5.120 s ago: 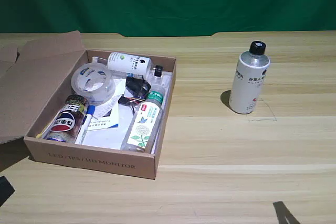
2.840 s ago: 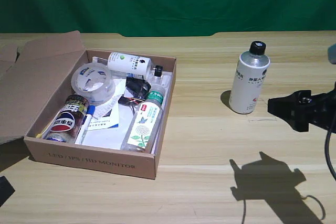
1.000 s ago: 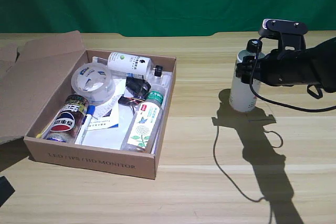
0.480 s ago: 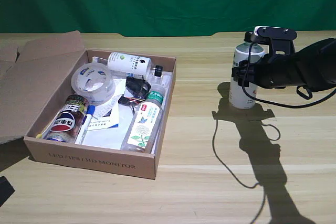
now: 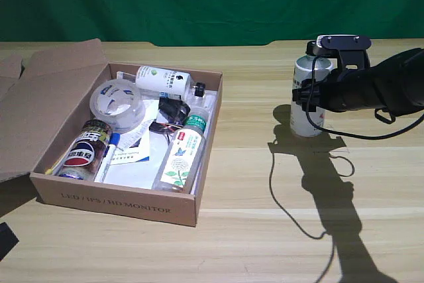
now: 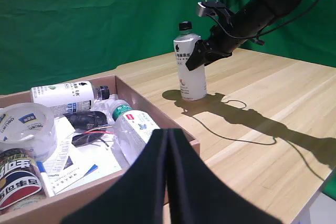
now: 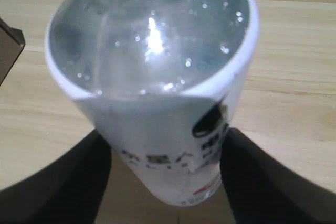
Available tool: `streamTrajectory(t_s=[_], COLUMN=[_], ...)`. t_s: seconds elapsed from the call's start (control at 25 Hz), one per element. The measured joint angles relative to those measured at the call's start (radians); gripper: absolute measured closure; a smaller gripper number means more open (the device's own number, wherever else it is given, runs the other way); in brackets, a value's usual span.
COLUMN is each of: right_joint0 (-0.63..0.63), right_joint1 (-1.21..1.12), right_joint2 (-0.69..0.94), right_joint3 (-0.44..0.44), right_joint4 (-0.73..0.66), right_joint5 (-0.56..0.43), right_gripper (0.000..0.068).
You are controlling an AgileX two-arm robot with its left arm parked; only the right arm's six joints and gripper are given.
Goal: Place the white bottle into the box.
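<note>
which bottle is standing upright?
The large white bottle with the black cap, outside the box, at the end effector. The others lie flat inside it.

Exterior and wrist views sharing the white bottle [image 5: 305, 112]

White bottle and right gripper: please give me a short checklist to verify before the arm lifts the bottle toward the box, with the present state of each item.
1. The white bottle stands upright on the table: ok.
2. The right gripper has one finger on each side of the bottle's body: ok.
3. The fingers press firmly on the bottle: cannot tell.
4. The box is open, its flap folded back: ok.
5. The box has free room for an upright bottle: ok, on the papers between the marker and the clear bottle.
6. The table between bottle and box is free: ok.
</note>
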Motion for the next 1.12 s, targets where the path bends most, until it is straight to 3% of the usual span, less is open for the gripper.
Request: streamTrajectory(t_s=[0.12,0.44,0.52,0.64,0.72,0.96,1.12], right_joint0=[0.049,0.324,0.369,0.442,0.455,0.455,0.455], right_joint1=[-0.022,-0.155,-0.155,-0.127,-0.086,-0.021,-0.023], right_joint2=[0.002,-0.046,-0.087,-0.155,-0.194,-0.229,-0.233], right_joint3=[-0.005,-0.019,-0.01,0.009,0.026,0.063,0.104], right_joint4=[0.049,0.17,0.205,0.251,0.27,0.284,0.192], right_joint5=[-0.05,-0.12,-0.122,-0.122,-0.122,-0.122,-0.122], right_gripper=[0.021,0.0211,0.0307,0.061,0.0661,0.0665,0.0561])
